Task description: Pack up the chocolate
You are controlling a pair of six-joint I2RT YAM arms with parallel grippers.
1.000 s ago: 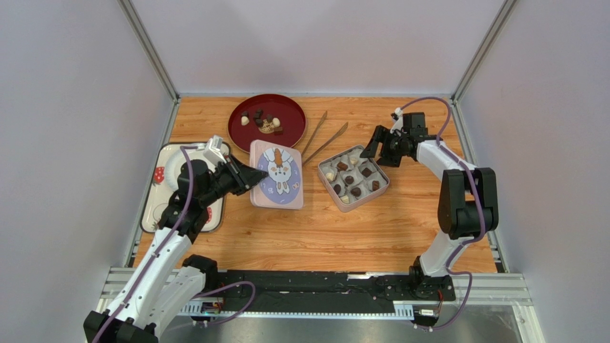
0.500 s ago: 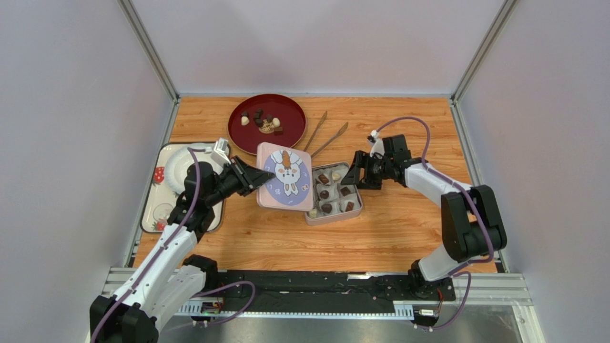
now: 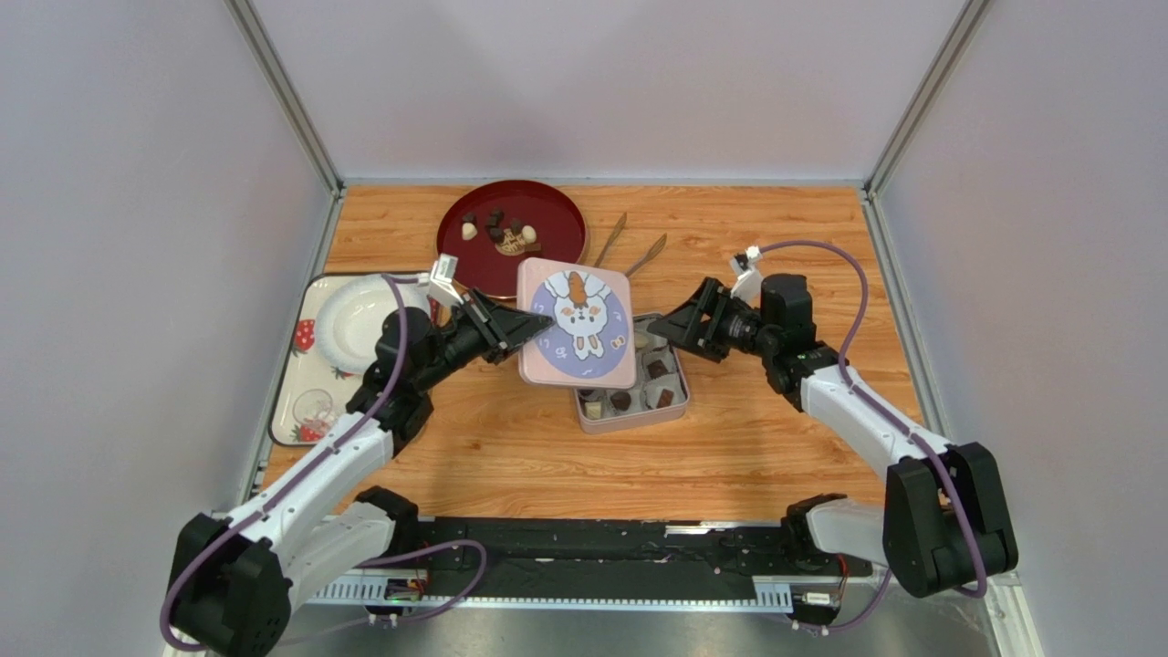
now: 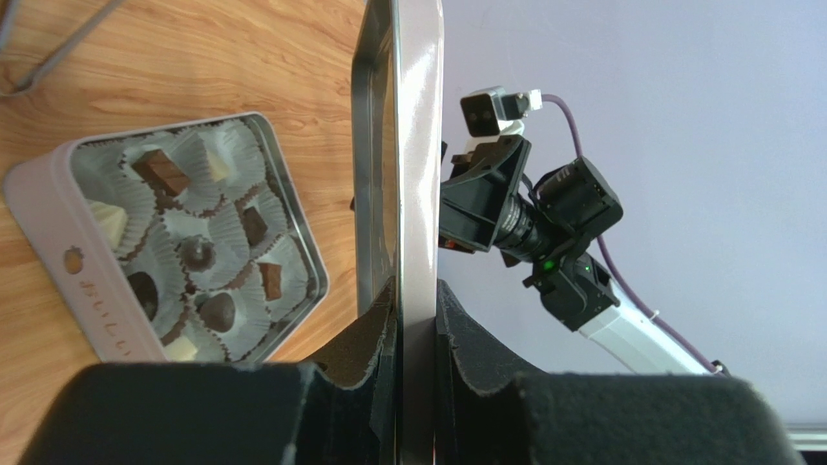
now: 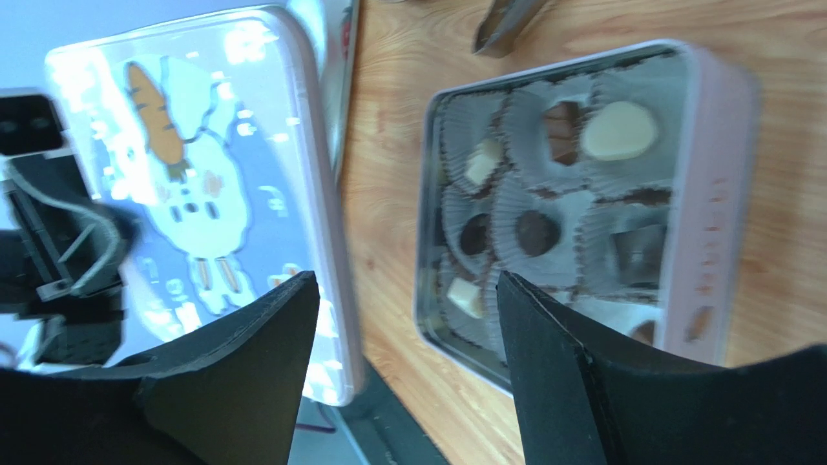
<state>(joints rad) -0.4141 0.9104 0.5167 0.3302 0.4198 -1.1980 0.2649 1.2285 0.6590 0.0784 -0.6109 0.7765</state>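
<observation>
A: Top view, what's changed?
B: The lid (image 3: 577, 322) has shifted a little right, over the tin (image 3: 631, 422), which slid to centre. Closing looks near.
A: Left wrist?
B: The left gripper (image 4: 415, 300) is clamped on the lid's edge.
A: Right wrist?
B: The right gripper (image 5: 406, 281) gapes, empty, over the chocolate (image 5: 621, 131) in the tin.
</observation>
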